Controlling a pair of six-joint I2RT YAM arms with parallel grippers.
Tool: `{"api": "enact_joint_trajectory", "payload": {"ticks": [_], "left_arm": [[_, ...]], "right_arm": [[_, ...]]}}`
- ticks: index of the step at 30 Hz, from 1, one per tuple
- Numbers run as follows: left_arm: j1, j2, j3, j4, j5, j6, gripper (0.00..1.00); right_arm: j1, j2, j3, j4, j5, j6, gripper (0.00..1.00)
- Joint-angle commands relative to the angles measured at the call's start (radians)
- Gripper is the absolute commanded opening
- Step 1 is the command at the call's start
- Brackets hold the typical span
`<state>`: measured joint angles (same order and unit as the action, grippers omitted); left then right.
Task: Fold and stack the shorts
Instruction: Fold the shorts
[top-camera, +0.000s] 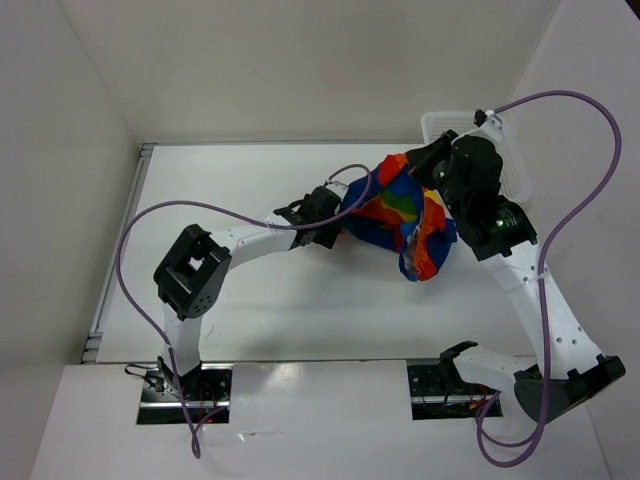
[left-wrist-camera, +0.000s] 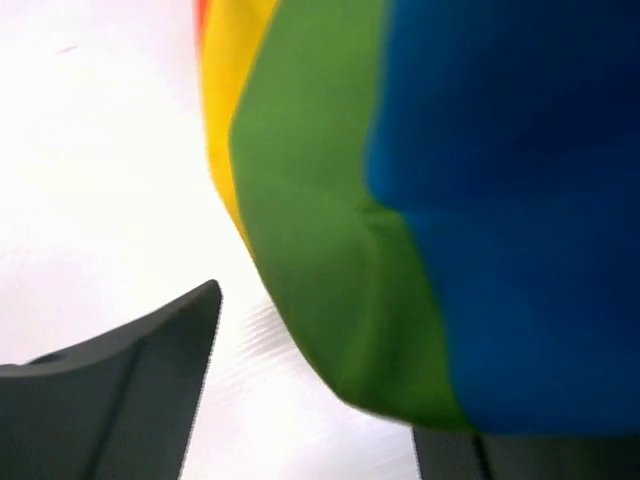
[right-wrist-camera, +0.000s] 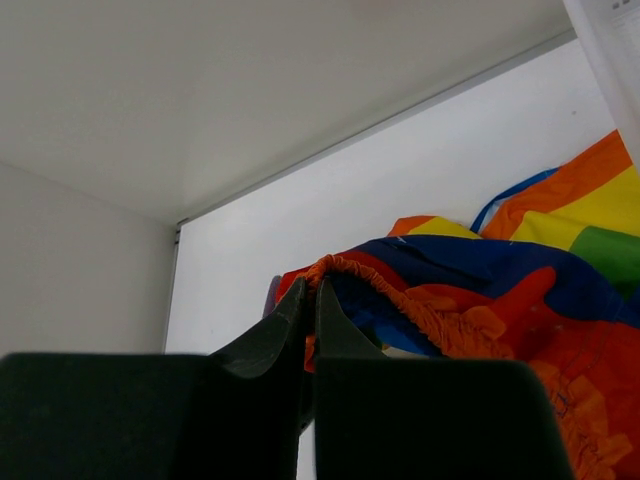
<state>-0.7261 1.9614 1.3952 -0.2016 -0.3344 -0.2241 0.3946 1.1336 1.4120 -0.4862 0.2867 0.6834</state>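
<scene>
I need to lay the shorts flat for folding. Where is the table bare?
Bare: the broad strip of table on the near side of the shorts, and the rear left corner behind the left arm. Crowded: the rear right, where shorts, basket and right arm meet.

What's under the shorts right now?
White table shows past the lower edge of the shorts from the left wrist. The patch beneath the bunched pile is covered by cloth, so nothing there can be checked.
</scene>
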Motion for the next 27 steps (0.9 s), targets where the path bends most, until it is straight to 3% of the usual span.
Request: {"api": "enact_joint_trajectory", "payload": {"ticks": [1,6,14,17,20,21,22,24,27], "left_arm": [[0.001,-0.068,0.016,-0.004,0.204,0.046,0.79],[-0.009,-0.081,-0.016,0.051,0.143,0.057,0.86],[0.011,-0.026,0.037,0.107,0.146,0.055,0.84],[0.031,-0.015,0.027,0.126,0.133,0.032,0.74],[0.045,-0.006,0.016,0.157,0.095,0.041,0.52],[0.063,-0.006,0.016,0.172,0.104,0.051,0.43],[0.074,0.005,0.031,0.172,0.116,0.051,0.27],[0.106,0.014,0.063,0.162,0.129,0.086,0.12],[0.157,-0.007,0.1,0.133,0.129,0.194,0.03]], "right_arm": [[0.006,-0.017,-0.012,0.061,-0.009,0.01,0.0],[0.006,-0.017,-0.001,0.061,-0.009,0.01,0.0],[0.006,-0.008,0.039,0.052,-0.009,0.01,0.0],[0.006,-0.008,0.048,0.052,-0.009,0.01,0.0],[0.006,-0.008,0.048,0.052,-0.018,0.019,0.0],[0.006,-0.008,0.048,0.052,-0.027,0.019,0.0],[0.006,-0.008,0.048,0.052,-0.027,0.019,0.0],[0.006,-0.008,0.048,0.043,-0.027,0.019,0.0],[0.006,-0.008,0.048,0.043,-0.017,0.007,0.0]]}}
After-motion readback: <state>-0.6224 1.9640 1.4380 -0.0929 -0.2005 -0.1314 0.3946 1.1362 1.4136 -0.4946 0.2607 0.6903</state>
